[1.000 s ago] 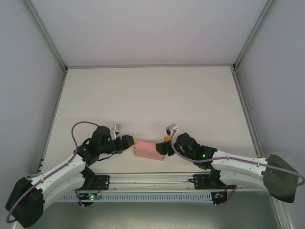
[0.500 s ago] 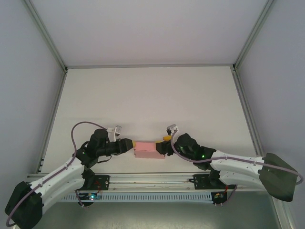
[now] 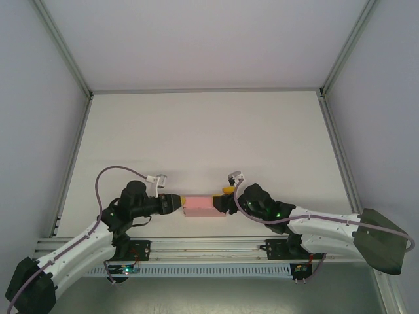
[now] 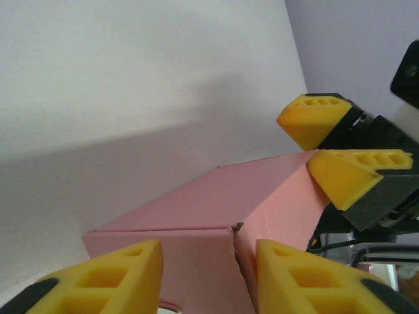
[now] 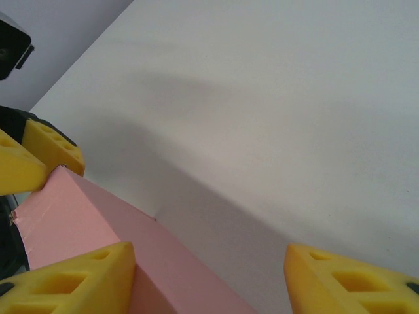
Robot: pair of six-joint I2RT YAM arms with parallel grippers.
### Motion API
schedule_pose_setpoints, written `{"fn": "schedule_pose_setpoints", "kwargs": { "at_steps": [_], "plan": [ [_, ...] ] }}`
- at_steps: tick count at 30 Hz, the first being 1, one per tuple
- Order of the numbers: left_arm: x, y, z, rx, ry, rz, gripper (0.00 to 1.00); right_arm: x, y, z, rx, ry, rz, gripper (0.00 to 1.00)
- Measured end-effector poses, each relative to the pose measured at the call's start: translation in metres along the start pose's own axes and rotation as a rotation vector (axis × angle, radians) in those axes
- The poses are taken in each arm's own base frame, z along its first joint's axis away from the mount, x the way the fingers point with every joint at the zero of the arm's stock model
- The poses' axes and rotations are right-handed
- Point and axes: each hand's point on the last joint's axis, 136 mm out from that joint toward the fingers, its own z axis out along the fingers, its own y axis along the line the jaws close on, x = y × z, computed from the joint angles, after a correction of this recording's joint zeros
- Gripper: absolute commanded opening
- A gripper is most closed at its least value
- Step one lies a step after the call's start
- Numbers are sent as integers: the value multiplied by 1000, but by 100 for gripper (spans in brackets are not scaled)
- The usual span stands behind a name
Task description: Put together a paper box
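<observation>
Counts: one box (image 3: 200, 205); two arms; two grippers, each with two yellow fingers; one purple cable (image 3: 99, 190) looped at each arm.
Surface: a plain white matte table (image 3: 209, 131), with the box's soft shadow spreading beyond it in the wrist views.
Room: pale walls closed in the left, right and far sides, and metal rails (image 3: 64, 52) ran along the table's edges and up the corners.
Box: pink card folded into a long box with upright sides. It lay on the table between the two grippers, its left end at the left gripper's tips and its right end at the right gripper's tips.
Left arm: it reached low from its base with the forearm angled inward. The wrist pointed right, along the box's length.
Left gripper (image 3: 178, 202): the fingers stood apart astride the box's left end, where a seam between flaps faced the wrist camera. Whether they pressed the card could not be told.
Right arm: it stretched low from its base, with the wrist pointing left at the box.
Right gripper (image 3: 222, 199): the jaws were spread. The box's right end lay against one finger (image 5: 72, 278), with bare table between it and the other finger, so nothing was clasped.
Grippers together: their tips faced one another with the box between them.
</observation>
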Motion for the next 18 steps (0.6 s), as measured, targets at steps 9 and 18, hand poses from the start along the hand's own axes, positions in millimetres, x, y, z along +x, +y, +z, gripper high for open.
{"fn": "schedule_pose_setpoints", "kwargs": {
  "at_steps": [9, 18],
  "plan": [
    [-28, -16, -11, -87, -39, 13, 100, -5, -2, -6, 62, 54, -49, 79],
    [-103, -38, -29, -304, -185, 13, 100, -38, 36, -13, -38, 81, -296, 98]
  ]
}}
